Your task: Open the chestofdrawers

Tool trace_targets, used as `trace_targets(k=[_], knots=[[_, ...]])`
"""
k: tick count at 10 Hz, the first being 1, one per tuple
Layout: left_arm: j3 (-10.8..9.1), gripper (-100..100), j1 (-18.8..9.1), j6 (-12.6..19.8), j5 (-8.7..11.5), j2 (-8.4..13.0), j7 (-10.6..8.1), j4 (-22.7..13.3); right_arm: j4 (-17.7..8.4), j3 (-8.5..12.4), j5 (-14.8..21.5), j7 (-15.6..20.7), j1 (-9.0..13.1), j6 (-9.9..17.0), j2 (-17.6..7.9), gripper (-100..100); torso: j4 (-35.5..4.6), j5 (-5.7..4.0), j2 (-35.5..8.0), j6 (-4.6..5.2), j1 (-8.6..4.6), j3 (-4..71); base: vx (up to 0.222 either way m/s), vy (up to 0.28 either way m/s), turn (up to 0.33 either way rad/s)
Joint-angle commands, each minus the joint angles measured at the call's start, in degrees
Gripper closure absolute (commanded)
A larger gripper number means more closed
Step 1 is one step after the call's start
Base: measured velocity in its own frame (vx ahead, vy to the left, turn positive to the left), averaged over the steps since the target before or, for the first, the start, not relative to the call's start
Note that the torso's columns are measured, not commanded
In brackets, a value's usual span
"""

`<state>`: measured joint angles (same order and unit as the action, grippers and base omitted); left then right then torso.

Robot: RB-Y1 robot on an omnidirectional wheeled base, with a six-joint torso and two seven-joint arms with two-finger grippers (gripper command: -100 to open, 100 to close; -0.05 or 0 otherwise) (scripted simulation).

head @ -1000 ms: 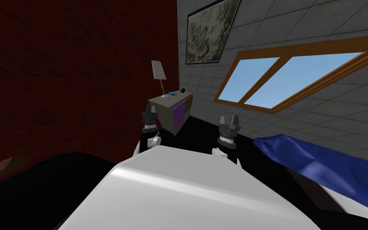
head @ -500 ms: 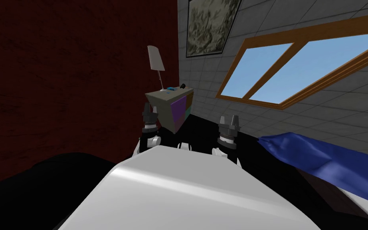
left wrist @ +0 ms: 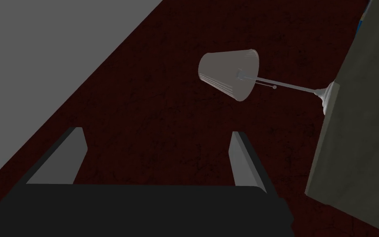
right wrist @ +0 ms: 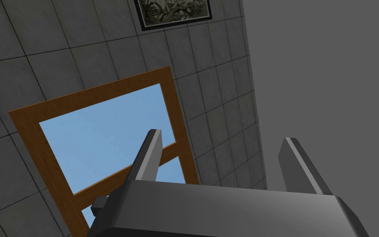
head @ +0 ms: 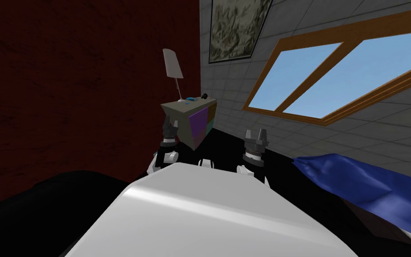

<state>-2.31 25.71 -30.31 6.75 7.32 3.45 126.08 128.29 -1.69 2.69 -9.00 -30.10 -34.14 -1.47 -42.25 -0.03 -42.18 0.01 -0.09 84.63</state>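
facing the corner where the dark red wall (head: 88, 89) meets the grey tiled wall (head: 227, 84), we see the chest of drawers (head: 183, 117) standing there, its purple drawer front (head: 196, 124) turned toward our right. our left gripper (head: 170, 126) hangs with fingers spread wide, just beside the chest's plain side. our right gripper (head: 255, 133) is likewise spread and empty, well apart from it. the risk, we judge: reaching round from this side could clip the lamp (head: 172, 64) on top, or the thin fingers could slip off fronts where we make out no handle.
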Motion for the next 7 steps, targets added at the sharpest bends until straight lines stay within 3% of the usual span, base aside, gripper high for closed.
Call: trace_targets(k=[1,5,6,7], knots=[[-0.23,-100,-2.2,0.0,2.7,2.6,-0.47,-4.3,0.0,0.0,0.0,0.0,0.0,0.0,0.0,0,0.0,0.01,0.0,0.0,0.01,0.0,0.136,-0.137,0.097],[-0.99,-100,-6.3,0.0,8.0,5.7,-1.57,-11.5,0.0,0.0,0.0,0.0,0.0,0.0,0.0,0,0.0,0.0,0.0,0.0,0.01,0.0,0.173,-0.181,0.124],[-0.99,-100,-6.3,0.0,8.0,5.7,-1.57,-12.1,0.0,0.0,0.0,0.0,0.0,0.0,0.0,0,0.0,0.03,-0.1,-0.01,0.14,0.0,0.11,-0.108,0.058],[-1.2,-100,-7.5,0.0,9.5,6.3,-1.88,-14.2,0.0,0.0,0.0,0.0,0.0,0.0,0.0,0,-0.1,0.1,-0.3,0.0,0.37,-0.2,0.068,-0.107,0.089]])
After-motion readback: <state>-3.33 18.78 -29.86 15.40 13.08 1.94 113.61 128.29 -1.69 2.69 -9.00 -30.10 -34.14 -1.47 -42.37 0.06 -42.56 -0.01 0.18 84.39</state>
